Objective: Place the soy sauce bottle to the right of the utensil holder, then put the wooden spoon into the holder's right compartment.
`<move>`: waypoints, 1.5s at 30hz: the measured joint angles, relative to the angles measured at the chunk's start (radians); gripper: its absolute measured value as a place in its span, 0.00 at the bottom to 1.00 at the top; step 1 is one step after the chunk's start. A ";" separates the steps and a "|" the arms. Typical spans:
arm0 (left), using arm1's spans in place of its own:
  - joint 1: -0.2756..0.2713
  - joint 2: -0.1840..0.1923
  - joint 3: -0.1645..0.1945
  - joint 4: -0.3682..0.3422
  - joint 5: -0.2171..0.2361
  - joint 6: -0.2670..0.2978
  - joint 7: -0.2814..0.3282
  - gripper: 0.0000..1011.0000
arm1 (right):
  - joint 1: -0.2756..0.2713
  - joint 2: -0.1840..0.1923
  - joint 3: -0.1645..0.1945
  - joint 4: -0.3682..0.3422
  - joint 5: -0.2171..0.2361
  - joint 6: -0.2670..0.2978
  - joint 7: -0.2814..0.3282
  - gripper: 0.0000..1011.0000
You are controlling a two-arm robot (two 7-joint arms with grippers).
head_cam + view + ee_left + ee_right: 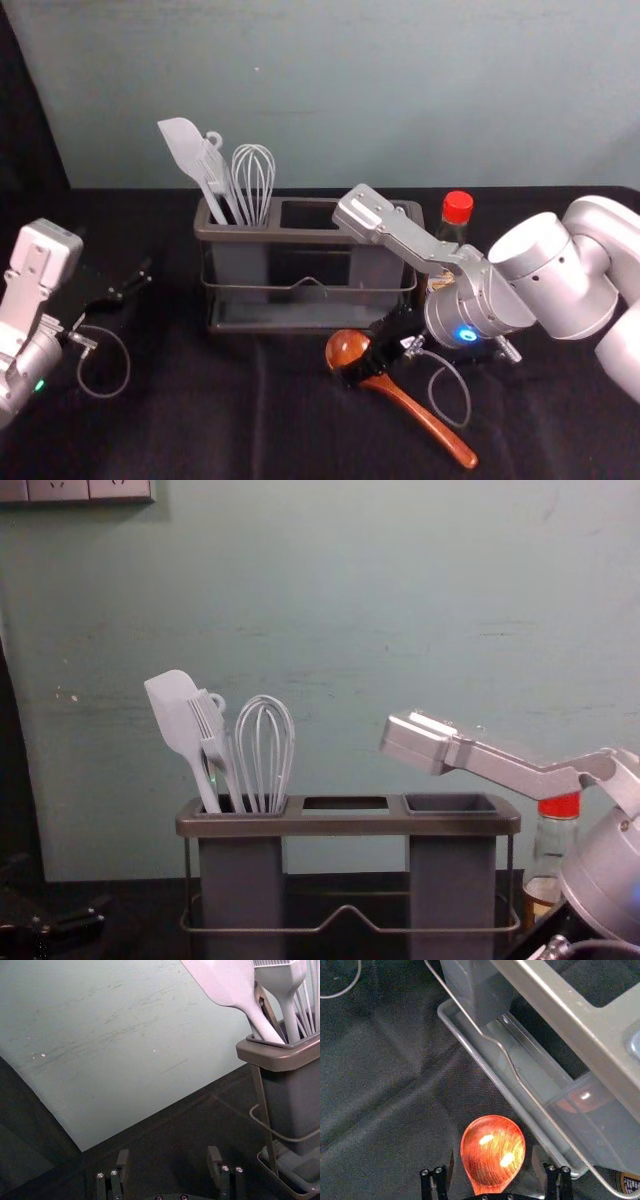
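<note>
In the head view my right gripper (372,362) is low over the wooden spoon (425,420), near where bowl meets handle. In the right wrist view this gripper (494,1167) is open, its fingers apart on either side of the spoon (492,1152). The spoon lies on the cloth in front of the utensil holder (305,235). Upright at the holder's right side is the red-capped soy sauce bottle (457,210), partly hidden by the right arm. My left gripper (122,288) stays parked left of the holder; in the left wrist view this gripper (168,1162) is open.
A grey spatula (178,715), a brush-like or fork-like tool (212,735) and a whisk (265,750) stand in the holder's left compartment. The holder's right compartment (450,803) has an open top. A wire rail (345,912) runs along the holder's front.
</note>
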 joint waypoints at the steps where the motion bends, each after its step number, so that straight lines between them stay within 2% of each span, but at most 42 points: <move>1: 0.000 0.000 0.000 0.000 0.000 0.000 0.000 1.00 | 0.000 -0.004 0.000 0.004 -0.004 -0.002 0.003 0.99; 14: 0.000 0.000 0.000 0.000 0.000 0.000 0.000 1.00 | 0.002 -0.031 -0.006 0.032 -0.040 -0.008 0.024 0.99; 31: 0.000 0.000 0.000 0.000 0.000 0.000 0.000 1.00 | -0.006 -0.033 0.009 0.029 -0.077 -0.003 0.047 0.99; 45: 0.000 0.000 0.000 0.000 0.000 0.000 0.000 1.00 | -0.014 -0.047 0.010 0.055 -0.111 -0.009 0.064 0.99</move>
